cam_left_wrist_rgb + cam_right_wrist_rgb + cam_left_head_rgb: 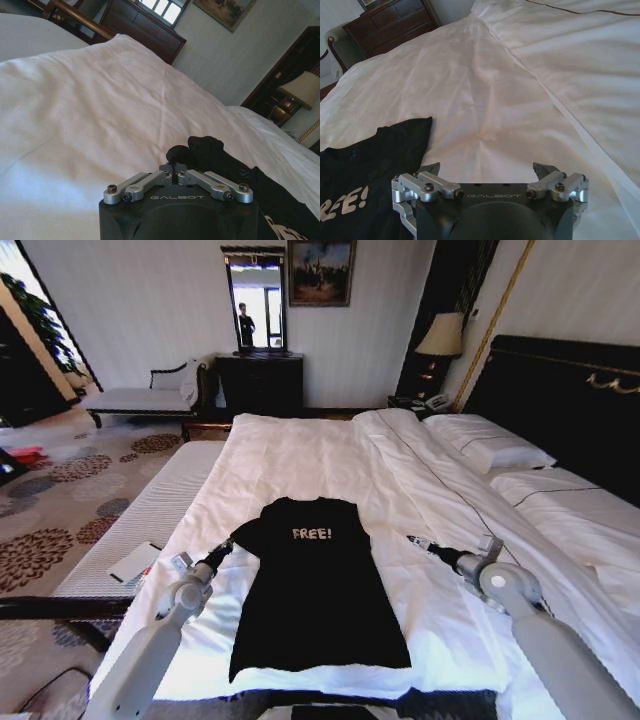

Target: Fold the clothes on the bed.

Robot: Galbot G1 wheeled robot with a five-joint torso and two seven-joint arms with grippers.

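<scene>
Jaws of the left gripper [176, 162] are pinched together on a bunched fold of the black T-shirt [318, 585], at its sleeve on the robot's left; the left wrist view shows the linkage bars drawn in to the centre and dark cloth gathered at the tips. Seen from the head view, that gripper [236, 541] meets the sleeve at the shirt's left shoulder. Jaws of the right gripper [490, 170] stand wide apart and hold nothing, pointed tips spread over bare white duvet, just beside the shirt's right sleeve [402, 137] but apart from it. From the head view the right gripper [415, 541] sits low over the duvet, near the shirt's right side, with a strip of white between them. T-shirt lies flat, front up, pale "FREE!" lettering [311, 533] on the chest, collar toward the far end of the bed [300, 455], hem toward the robot. White pillows [490, 448] lie to the right of the shirt against the dark headboard [570, 390]. Beyond the shirt, against the far wall, stands a dark dresser [262, 380].
</scene>
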